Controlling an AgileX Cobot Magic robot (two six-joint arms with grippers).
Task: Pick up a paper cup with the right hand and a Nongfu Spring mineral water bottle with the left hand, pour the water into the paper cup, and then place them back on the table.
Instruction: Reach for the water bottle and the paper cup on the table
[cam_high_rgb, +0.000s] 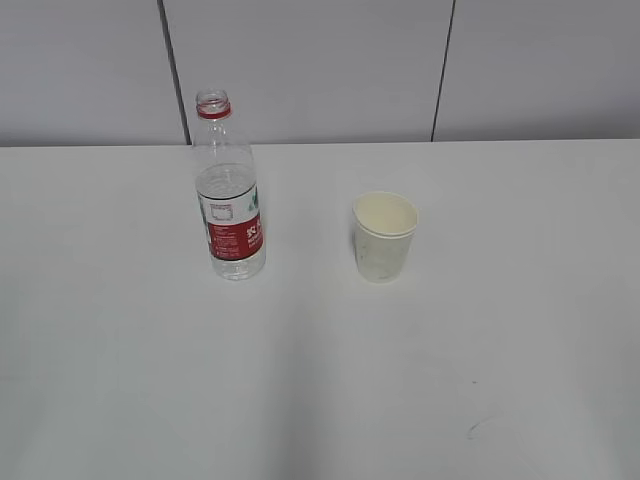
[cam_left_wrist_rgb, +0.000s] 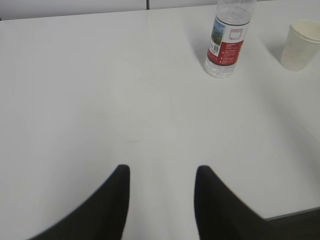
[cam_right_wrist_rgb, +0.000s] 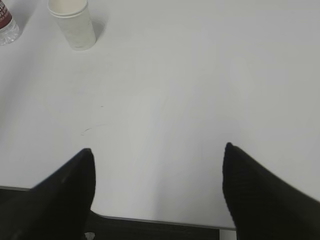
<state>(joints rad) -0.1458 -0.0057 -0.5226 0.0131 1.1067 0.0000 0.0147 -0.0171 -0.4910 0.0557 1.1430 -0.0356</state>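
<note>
The capless Nongfu Spring bottle (cam_high_rgb: 229, 190) stands upright on the white table (cam_high_rgb: 320, 380), left of centre, with clear water up to about its shoulder. The off-white paper cup (cam_high_rgb: 384, 236) stands upright to its right, a hand's width away. Neither arm shows in the exterior view. In the left wrist view my left gripper (cam_left_wrist_rgb: 161, 171) is open over bare tabletop, far short of the bottle (cam_left_wrist_rgb: 226, 42) and the cup (cam_left_wrist_rgb: 301, 44). In the right wrist view my right gripper (cam_right_wrist_rgb: 159, 148) is wide open near the table's front edge, far from the cup (cam_right_wrist_rgb: 74, 22); only the bottle's base (cam_right_wrist_rgb: 7, 25) shows.
A grey panelled wall (cam_high_rgb: 320, 65) stands behind the table. A few small dark scuff marks (cam_high_rgb: 476, 428) lie on the tabletop at the front right. The table's near edge (cam_right_wrist_rgb: 160, 220) runs just under my right gripper.
</note>
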